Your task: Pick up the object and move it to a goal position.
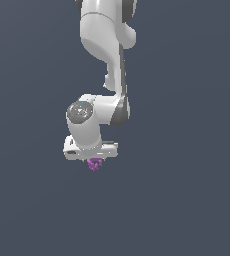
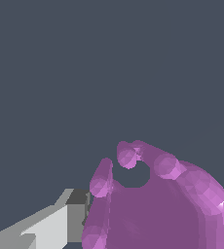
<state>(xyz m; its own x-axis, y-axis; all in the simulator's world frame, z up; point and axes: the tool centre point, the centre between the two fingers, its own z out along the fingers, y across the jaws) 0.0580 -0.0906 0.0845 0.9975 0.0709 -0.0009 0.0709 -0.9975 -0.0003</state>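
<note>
Though without any readable writing, magenta object under white tool.

Bare simulator scene, flat slate-grey backdrop, seemingly no room, rendered white arm

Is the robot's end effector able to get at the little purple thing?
Probably yes: the purple piece sits right under the end effector, and fills the wrist view close up. Nothing blocks it.

Glossy white arm, dark grey joint caps, possibly seams.
</note>
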